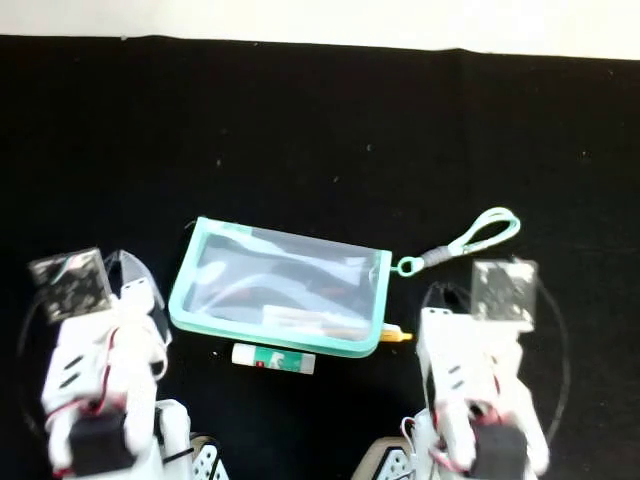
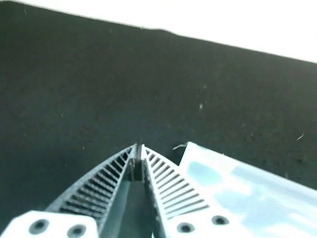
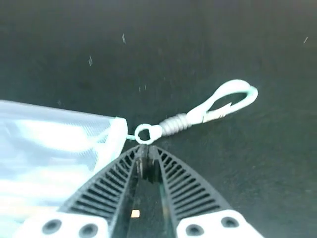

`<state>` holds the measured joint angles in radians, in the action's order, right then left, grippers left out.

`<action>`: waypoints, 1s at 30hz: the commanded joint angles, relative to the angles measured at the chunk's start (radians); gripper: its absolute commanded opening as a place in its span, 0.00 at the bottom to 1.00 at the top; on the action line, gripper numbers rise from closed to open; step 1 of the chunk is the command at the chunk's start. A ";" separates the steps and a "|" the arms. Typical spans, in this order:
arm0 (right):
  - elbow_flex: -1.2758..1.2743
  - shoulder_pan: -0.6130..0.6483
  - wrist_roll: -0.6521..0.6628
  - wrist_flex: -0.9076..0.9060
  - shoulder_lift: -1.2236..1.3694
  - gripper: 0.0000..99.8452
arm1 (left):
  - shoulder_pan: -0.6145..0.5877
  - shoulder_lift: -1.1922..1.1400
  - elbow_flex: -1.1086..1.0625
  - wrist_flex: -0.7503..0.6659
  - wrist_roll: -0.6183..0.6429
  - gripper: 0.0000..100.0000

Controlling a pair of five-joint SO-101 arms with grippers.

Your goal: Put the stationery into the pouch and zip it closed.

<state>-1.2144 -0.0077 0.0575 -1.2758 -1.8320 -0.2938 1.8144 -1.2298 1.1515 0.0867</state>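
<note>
High view: pouch [image 1: 290,256] contents blurred (glue stick [image 1: 273,358] outside).

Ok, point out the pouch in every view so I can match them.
High view: pouch at the middle of the black table.
Left wrist view: pouch corner just beside the shut left tool.
Right wrist view: pouch corner beside the right tool, by the strap ring.
Shared landmark: the black table.

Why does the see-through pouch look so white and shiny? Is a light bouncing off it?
Yes, light bounces off the plastic. High view: white glare streaks cross the pouch, hiding part of its inside. Left wrist view: its corner shines pale against the dark table. Right wrist view: glare turns the pouch nearly white.
</note>
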 commanded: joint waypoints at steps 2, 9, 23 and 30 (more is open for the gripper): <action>0.186 -0.005 0.006 -0.125 0.001 0.01 | 0.018 -0.007 0.150 0.101 0.008 0.01; 0.400 -0.005 0.006 -0.285 0.002 0.01 | 0.010 -0.007 0.311 0.290 0.009 0.24; 0.742 -0.012 0.006 -0.469 0.147 0.01 | 0.018 -0.010 0.501 0.325 -0.049 0.26; 1.082 -0.012 0.006 -0.481 0.440 0.01 | 0.018 -0.094 0.627 0.324 -0.051 0.26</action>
<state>-0.2662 -0.0092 0.0575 -1.7469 -1.5190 -0.2938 1.7868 -0.6790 1.4784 0.0468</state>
